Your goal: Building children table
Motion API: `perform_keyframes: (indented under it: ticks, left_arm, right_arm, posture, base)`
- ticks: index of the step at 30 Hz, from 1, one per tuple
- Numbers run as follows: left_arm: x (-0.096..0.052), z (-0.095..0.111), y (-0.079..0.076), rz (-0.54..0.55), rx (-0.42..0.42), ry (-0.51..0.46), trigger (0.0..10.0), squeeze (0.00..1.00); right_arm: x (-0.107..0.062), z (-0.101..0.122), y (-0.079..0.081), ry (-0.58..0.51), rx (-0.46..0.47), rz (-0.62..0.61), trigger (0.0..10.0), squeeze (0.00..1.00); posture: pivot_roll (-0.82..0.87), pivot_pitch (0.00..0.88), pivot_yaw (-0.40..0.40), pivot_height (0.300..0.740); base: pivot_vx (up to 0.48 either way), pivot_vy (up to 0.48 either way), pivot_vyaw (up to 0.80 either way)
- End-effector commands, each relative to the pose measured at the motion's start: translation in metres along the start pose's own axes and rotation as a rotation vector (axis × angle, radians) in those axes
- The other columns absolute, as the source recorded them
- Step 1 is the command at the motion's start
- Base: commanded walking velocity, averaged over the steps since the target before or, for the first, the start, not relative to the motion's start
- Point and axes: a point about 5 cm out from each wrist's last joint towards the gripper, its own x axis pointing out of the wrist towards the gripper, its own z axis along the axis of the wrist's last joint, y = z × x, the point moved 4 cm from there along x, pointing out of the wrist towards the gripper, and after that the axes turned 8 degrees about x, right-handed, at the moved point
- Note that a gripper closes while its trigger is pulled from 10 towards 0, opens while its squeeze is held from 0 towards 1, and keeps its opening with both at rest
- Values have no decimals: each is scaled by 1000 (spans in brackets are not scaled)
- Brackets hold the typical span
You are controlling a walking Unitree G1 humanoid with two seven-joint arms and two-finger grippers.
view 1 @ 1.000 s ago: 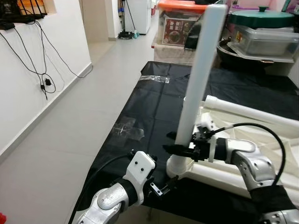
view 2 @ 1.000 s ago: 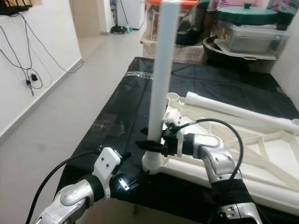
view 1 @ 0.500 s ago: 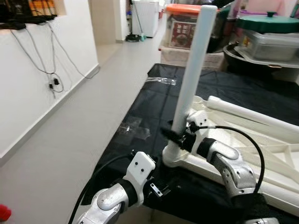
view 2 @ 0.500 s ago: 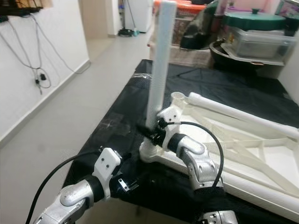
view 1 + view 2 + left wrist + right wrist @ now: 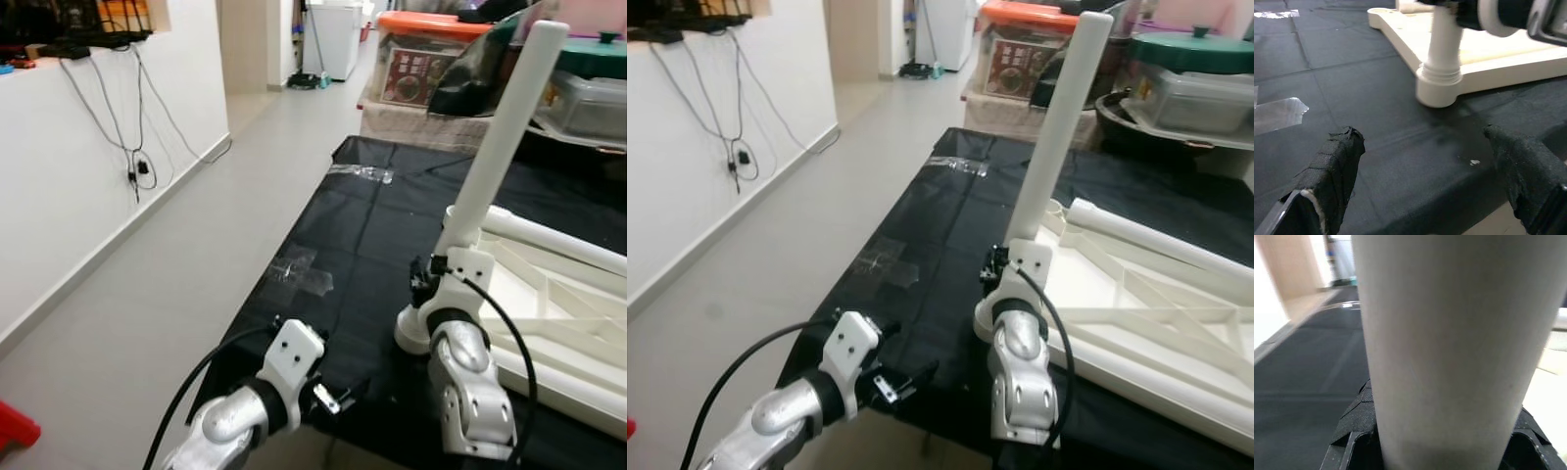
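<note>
A white table leg (image 5: 495, 147) stands in the corner socket (image 5: 1436, 89) of the upturned white tabletop (image 5: 573, 294), its top leaning to the right. My right gripper (image 5: 423, 277) is shut on the leg just above the socket; in the right wrist view the leg (image 5: 1454, 342) sits between the black fingers (image 5: 1354, 426). My left gripper (image 5: 343, 395) hovers low at the front edge of the cloth, open and holding nothing, a short way in front of the socket. Its cloth-wrapped fingers (image 5: 1334, 164) stand wide apart.
The tabletop lies on a black cloth (image 5: 362, 225) with clear tape patches (image 5: 304, 276). Storage boxes (image 5: 421, 54) and lidded pots are stacked behind it. Bare floor (image 5: 147, 294) runs along the left beside a white wall with hanging cables (image 5: 137, 137).
The camera has shifted. My right forearm has swung from the right of the leg to its near side, still holding it, and the leg's top now leans further right.
</note>
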Motion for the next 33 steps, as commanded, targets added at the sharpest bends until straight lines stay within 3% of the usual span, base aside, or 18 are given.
perform_keyframes:
  ticks: [1, 4, 5, 6, 7, 8, 9, 11, 13, 14, 15, 17, 19, 23, 24, 26, 28, 33]
  left_arm:
    - [-1, -5, -1, -4, 9, 20, 10000, 0]
    - [-1, -5, -1, -4, 9, 20, 10000, 0]
    - [-2, -5, -1, -4, 9, 20, 10000, 0]
    - [-2, -6, -1, -3, 7, 21, 10000, 0]
    - [-3, -6, -1, -2, 6, 21, 10000, 0]
    - [-3, -6, -1, -2, 6, 21, 10000, 0]
    - [-3, -6, -1, -2, 6, 21, 10000, 0]
    - [-3, -6, -1, -2, 7, 21, 10000, 0]
    - [-2, -6, -1, -2, 7, 21, 10000, 0]
    - [-2, -6, -1, -2, 7, 21, 10000, 0]
    - [-2, -6, 0, -2, 8, 20, 10000, 0]
    - [-1, -6, 0, -2, 8, 20, 10000, 0]
    - [-1, -5, 0, -2, 9, 20, 10000, 0]
    - [-1, -5, 0, -3, 10, 19, 10000, 0]
    - [0, -4, 0, -4, 12, 18, 10000, 0]
    - [0, -4, 0, -4, 12, 18, 10000, 0]
    - [0, -4, 0, -6, 16, 17, 10000, 0]
    - [0, -4, 0, -7, 21, 17, 10000, 0]
  right_arm:
    - [-14, -15, 4, 33, 73, -63, 10000, 0]
    - [-14, -15, 4, 33, 73, -63, 10000, 0]
    - [-14, -14, 14, 17, 104, 12, 10000, 1000]
    - [-10, -11, 20, -10, 133, 92, 10000, 451]
    - [-7, -10, 27, -24, 162, 183, 10000, 451]
    - [-7, -10, 27, -24, 162, 183, 10000, 451]
    - [-2, -6, 28, -42, 181, 264, 10000, 0]
    - [2, -2, 26, -56, 193, 305, 10000, 0]
    - [3, -1, 32, 30, 197, 539, 10000, 0]
    - [3, -1, 32, 30, 197, 539, 10000, 0]
    - [-3, 1, 34, 107, 154, 765, 10000, 0]
    - [-6, 1, 34, 126, 110, 833, 10000, 0]
    - [-14, 1, 39, 194, 31, 1024, 10000, 0]
    - [-18, 0, 40, 226, 2, 1102, 10000, 0]
    - [-26, -3, 44, 313, -68, 1292, 10000, 0]
    - [-26, -3, 44, 313, -68, 1292, 10000, 0]
    - [-27, -6, 50, 390, -122, 1424, 10000, 0]
    - [-28, -9, 58, 431, -159, 1511, 10000, 0]
  posture:
    - [153, 0, -71, 740]
    - [153, 0, -71, 740]
    - [150, 0, -67, 740]
    - [150, 0, -67, 740]
    - [150, 0, -67, 740]
    - [150, 0, -67, 740]
    - [150, 0, -67, 740]
    - [150, 0, -67, 740]
    - [147, 0, -66, 740]
    - [147, 0, -66, 740]
    - [143, 0, -61, 740]
    - [149, 0, -60, 740]
    - [149, 0, -64, 740]
    - [149, 0, -64, 740]
    - [161, 0, -67, 740]
    - [161, 0, -67, 740]
    - [176, 0, -74, 740]
    - [179, 0, -75, 740]
  base:
    - [0, 0, 0]
    - [0, 0, 0]
    - [0, 0, 0]
    - [0, 0, 0]
    - [0, 0, 0]
    - [0, 0, 0]
    - [0, 0, 0]
    - [0, 0, 0]
    - [0, 0, 0]
    - [0, 0, 0]
    - [0, 0, 0]
    - [0, 0, 0]
    - [0, 0, 0]
    - [0, 0, 0]
    - [0, 0, 0]
    - [0, 0, 0]
    - [0, 0, 0]
    - [0, 0, 0]
